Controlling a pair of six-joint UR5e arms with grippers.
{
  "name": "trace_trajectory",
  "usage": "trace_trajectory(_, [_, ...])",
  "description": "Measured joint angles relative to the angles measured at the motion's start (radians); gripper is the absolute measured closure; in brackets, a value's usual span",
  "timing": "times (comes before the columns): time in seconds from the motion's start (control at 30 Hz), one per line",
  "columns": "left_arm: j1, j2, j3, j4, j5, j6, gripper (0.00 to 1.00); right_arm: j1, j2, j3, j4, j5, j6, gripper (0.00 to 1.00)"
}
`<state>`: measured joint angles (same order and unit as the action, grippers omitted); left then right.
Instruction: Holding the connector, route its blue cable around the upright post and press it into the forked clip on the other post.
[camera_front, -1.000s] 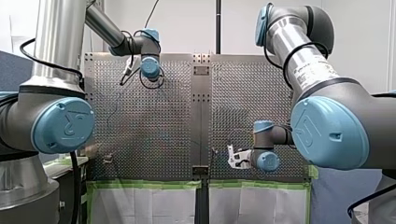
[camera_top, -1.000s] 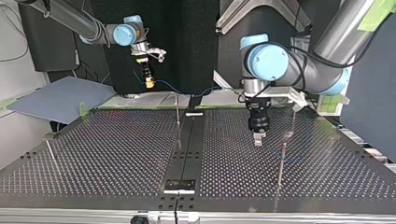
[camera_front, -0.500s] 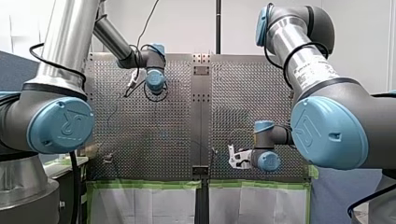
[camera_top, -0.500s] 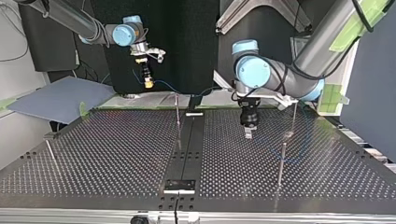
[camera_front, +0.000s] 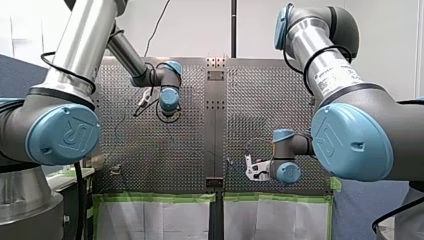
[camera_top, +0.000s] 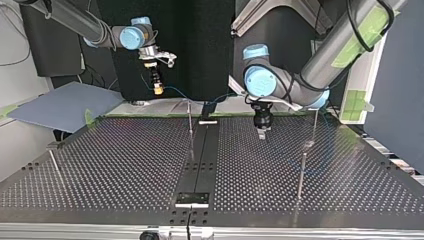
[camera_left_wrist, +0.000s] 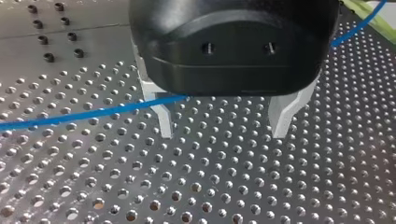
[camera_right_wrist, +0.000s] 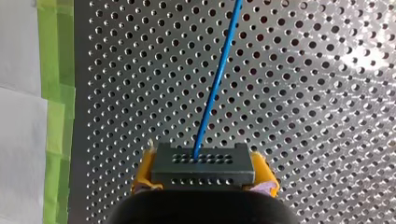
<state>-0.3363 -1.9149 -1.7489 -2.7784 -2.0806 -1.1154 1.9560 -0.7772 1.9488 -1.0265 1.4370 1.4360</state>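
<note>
My right gripper (camera_right_wrist: 204, 184) is shut on the grey connector (camera_right_wrist: 203, 165), which sits between its yellow pads. The blue cable (camera_right_wrist: 217, 79) runs from the connector straight ahead over the perforated table. In the top view the right gripper (camera_top: 158, 88) hangs high above the table's far left edge, and the cable (camera_top: 174, 90) trails from it towards the middle. My left gripper (camera_left_wrist: 224, 130) is open just above the table, nothing between its metal fingers (camera_left_wrist: 163, 122). The cable (camera_left_wrist: 93, 113) passes just behind one finger. In the top view the left gripper (camera_top: 261, 132) stands right of a thin upright post (camera_top: 190, 120).
Two more thin posts (camera_top: 301, 172) (camera_top: 314, 127) stand at the top view's right, another (camera_top: 54, 165) at its left. Which one carries the forked clip I cannot tell. Green tape (camera_right_wrist: 56, 93) lines the table edge beside the right gripper. A blue-grey panel (camera_top: 65, 105) lies off the table.
My left arm has carried its open gripper towards the far edge in the top view and a little to the left. The right arm and the connector have not moved.
</note>
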Motion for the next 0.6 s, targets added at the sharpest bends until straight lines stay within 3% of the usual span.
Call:
trace_trajectory(0.33, [-0.004, -0.011, -0.033, 0.012, -0.008, -0.001, 0.0, -0.001, 0.0, 0.0, 0.002, 0.002, 0.0, 0.56])
trace_trajectory(0.6, [-0.028, -0.067, -0.052, 0.03, -0.019, -0.008, 0.0, -0.001, 0.0, 0.0, 0.003, 0.003, -0.001, 0.56])
